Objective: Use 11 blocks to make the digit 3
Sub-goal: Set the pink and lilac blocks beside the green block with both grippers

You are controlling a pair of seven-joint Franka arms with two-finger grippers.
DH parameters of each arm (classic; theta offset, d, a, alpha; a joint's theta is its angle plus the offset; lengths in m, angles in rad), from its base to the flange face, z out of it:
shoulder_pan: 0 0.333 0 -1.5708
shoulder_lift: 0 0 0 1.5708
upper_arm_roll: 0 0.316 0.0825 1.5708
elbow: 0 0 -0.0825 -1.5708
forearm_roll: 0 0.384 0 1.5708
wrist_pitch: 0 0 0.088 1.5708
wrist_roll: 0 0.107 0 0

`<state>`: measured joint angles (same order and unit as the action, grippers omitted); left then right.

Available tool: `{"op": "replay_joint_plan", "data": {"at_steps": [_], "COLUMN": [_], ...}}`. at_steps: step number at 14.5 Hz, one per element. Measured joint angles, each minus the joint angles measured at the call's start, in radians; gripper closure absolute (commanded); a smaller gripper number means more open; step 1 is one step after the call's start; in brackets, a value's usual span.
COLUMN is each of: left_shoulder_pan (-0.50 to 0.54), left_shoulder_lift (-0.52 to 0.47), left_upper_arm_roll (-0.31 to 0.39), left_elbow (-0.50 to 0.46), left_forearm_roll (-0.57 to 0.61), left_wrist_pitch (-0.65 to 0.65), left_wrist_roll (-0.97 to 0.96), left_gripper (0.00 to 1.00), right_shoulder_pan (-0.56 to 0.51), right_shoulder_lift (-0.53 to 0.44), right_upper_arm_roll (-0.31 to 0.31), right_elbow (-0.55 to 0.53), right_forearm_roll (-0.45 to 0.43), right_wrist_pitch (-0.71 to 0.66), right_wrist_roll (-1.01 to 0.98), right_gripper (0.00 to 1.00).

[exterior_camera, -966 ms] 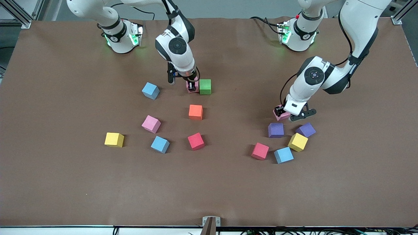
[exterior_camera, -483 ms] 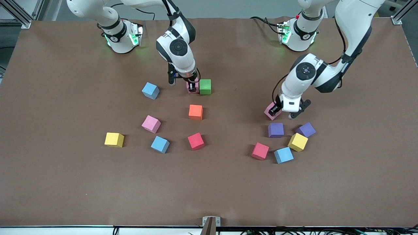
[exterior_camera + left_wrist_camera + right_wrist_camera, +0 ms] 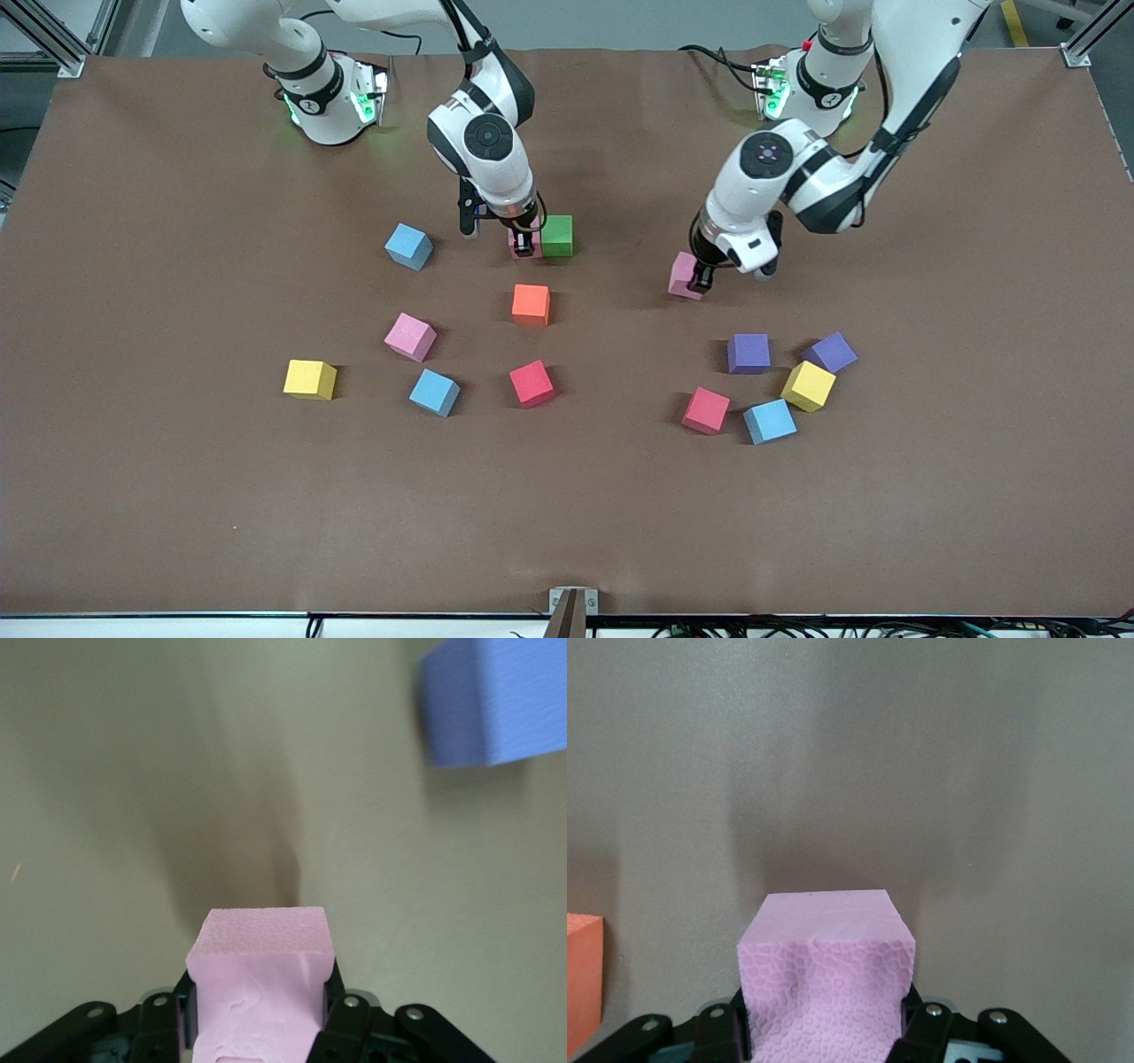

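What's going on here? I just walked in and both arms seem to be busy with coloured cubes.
Each arm is handling a pink cube. The right hand is shut on a pink block set down touching the green block. The left hand carries another pink block over bare table, toward that pair. The orange block and the other loose cubes lie scattered nearer the front camera, so the figure has barely begun.

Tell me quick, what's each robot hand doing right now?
Left gripper: shut on a pink block, over the table.
Right gripper: shut on another pink block, beside the green block.
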<state>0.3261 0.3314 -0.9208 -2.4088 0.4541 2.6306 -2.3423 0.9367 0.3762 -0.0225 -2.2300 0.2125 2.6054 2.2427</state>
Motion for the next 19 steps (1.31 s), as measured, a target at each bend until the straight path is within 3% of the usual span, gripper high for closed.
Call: {"op": "replay_joint_plan", "data": {"at_steps": [5,6,8,9,14,19], "left_shoulder_pan": [-0.190,-0.217,-0.260,-0.284,-0.503,-0.586], "left_shoulder_lift": [0.016,0.031,0.074,0.095,0.162,0.205], "left_upper_arm_roll": [-0.003,-0.003,0.002,0.014,0.195,0.234], "left_elbow": [0.064,0.089,0.138,0.159,0.238,0.294], "left_forearm_roll": [0.000,-0.001,-0.003,-0.003,-0.004,-0.008], "left_wrist_pitch": [-0.070,-0.089,-0.124,-0.132,-0.136,-0.141], "left_wrist_roll": [-0.358,-0.383,-0.389,-0.391,-0.405,-0.414], "left_gripper": [0.63,0.63,0.63,0.63,0.63,0.63], "right_shoulder_pan": [0.000,0.000,0.000,0.000,-0.004,-0.005], "right_shoulder_lift": [0.001,0.001,0.001,0.001,0.021,0.027], "right_upper_arm_roll": [0.000,0.000,-0.001,-0.001,-0.005,-0.008], "right_elbow": [0.001,0.002,0.002,0.003,0.014,0.038], "right_forearm_roll": [0.000,0.000,0.000,0.000,0.000,0.000], "right_wrist_pitch": [-0.002,-0.002,-0.003,-0.004,-0.008,-0.056], "right_wrist_roll": [0.000,0.000,0.000,0.000,0.001,-0.001], "right_gripper": [0.98,0.84,0.05,0.00,0.00,0.00]}}
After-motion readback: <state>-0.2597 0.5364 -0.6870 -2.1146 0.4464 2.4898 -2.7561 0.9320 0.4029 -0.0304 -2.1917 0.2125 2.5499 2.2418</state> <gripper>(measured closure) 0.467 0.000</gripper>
